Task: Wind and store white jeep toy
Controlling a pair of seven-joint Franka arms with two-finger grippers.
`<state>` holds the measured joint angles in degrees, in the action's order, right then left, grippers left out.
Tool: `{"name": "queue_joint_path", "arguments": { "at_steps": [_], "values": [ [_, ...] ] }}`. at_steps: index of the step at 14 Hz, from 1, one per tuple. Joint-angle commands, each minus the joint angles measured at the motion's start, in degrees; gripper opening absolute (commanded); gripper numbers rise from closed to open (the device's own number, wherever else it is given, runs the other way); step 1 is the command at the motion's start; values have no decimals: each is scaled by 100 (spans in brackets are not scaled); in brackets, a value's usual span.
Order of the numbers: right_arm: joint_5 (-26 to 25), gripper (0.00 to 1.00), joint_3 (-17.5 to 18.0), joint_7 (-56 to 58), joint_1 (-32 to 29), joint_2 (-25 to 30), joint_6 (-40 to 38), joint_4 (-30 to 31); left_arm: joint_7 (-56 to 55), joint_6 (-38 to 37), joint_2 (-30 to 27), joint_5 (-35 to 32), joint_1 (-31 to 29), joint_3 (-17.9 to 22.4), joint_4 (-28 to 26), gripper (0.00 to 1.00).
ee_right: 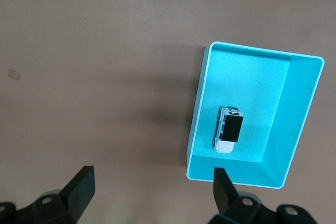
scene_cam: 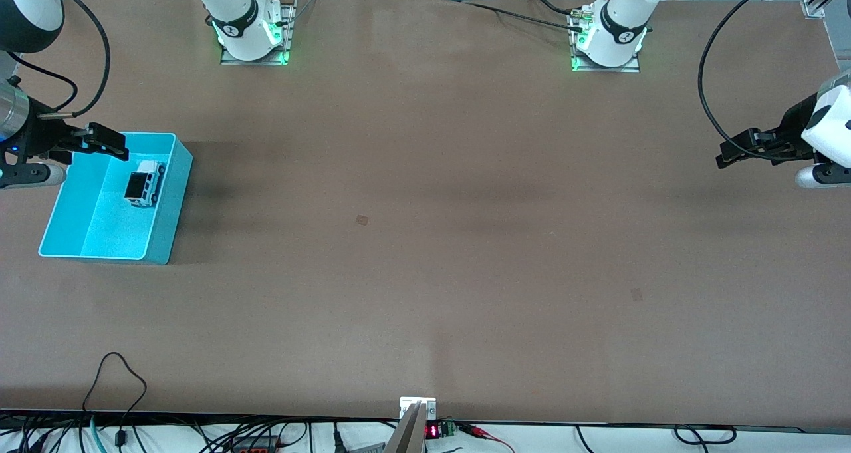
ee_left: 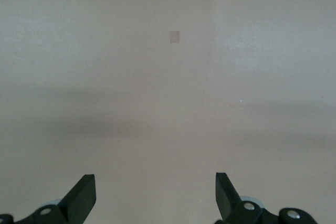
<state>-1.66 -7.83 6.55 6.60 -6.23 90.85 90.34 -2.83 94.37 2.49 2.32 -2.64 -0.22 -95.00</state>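
Observation:
The white jeep toy (scene_cam: 144, 183) with its black roof panel lies inside the turquoise bin (scene_cam: 169, 217) at the right arm's end of the table. It also shows in the right wrist view (ee_right: 229, 129), on the floor of the bin (ee_right: 252, 50). My right gripper (scene_cam: 121, 148) is open and empty, up in the air by the bin's rim; in its wrist view (ee_right: 152, 179) one finger overlaps the bin's short wall. My left gripper (scene_cam: 728, 152) is open and empty over bare table at the left arm's end, and waits (ee_left: 156, 182).
The brown table (scene_cam: 425, 273) carries two small darker patches (scene_cam: 362, 219) (scene_cam: 636, 294); one shows in the left wrist view (ee_left: 175, 36). Cables hang along the table's front edge (scene_cam: 120, 373). The arm bases stand at the back.

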Motion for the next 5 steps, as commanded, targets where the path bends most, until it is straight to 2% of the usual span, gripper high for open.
{"name": "queue_joint_path", "arguments": {
  "at_steps": [1, 5],
  "values": [
    [8, 100, 9, -67, -10, 43, -182, -228, 72, -68, -100, 14, -8, -13, -19, 100],
    [-10, 100, 9, -67, -10, 86, -191, -236, 72, -68, -100, 14, 0, -13, -10, 100]
  ]
}}
